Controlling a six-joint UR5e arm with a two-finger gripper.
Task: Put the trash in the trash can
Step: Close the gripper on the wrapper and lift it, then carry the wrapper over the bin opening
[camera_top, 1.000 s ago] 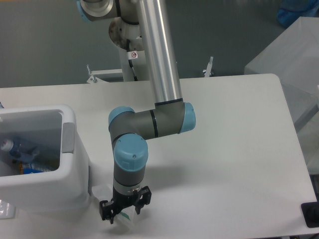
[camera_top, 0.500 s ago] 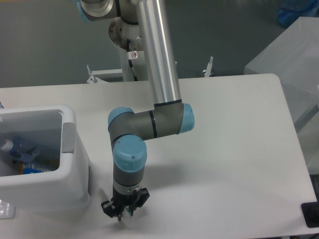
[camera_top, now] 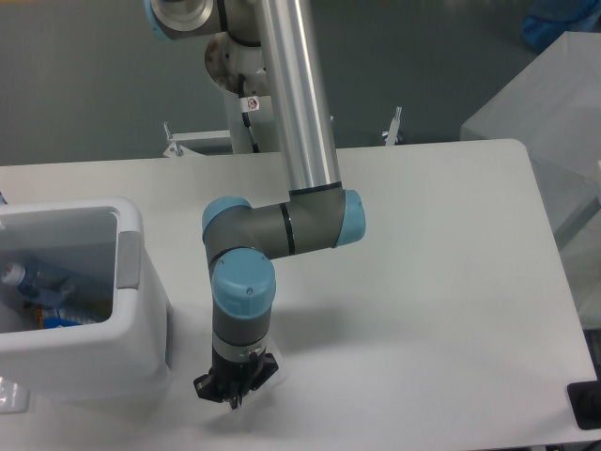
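Note:
My gripper (camera_top: 235, 398) points straight down at the table near the front edge, just right of the trash can (camera_top: 131, 282). Its fingers are drawn together to a narrow tip, over the spot where the crumpled white wrapper lay. The fingers now hide the wrapper almost entirely. The trash can is a white boxy bin with a grey panel (camera_top: 129, 258) on its right side. Inside it lies the crushed clear bottle (camera_top: 38, 287) with a white cap and a blue label.
A scrap of clear plastic (camera_top: 9, 395) lies on the table in front of the bin at the far left. A translucent box (camera_top: 563, 103) stands beyond the table's right edge. A black object (camera_top: 585, 406) sits at the lower right corner.
The fingers were spread around the wrapper a second ago and have since closed on it. The wrist has sunk slightly, and the wrapper's white and green no longer show.

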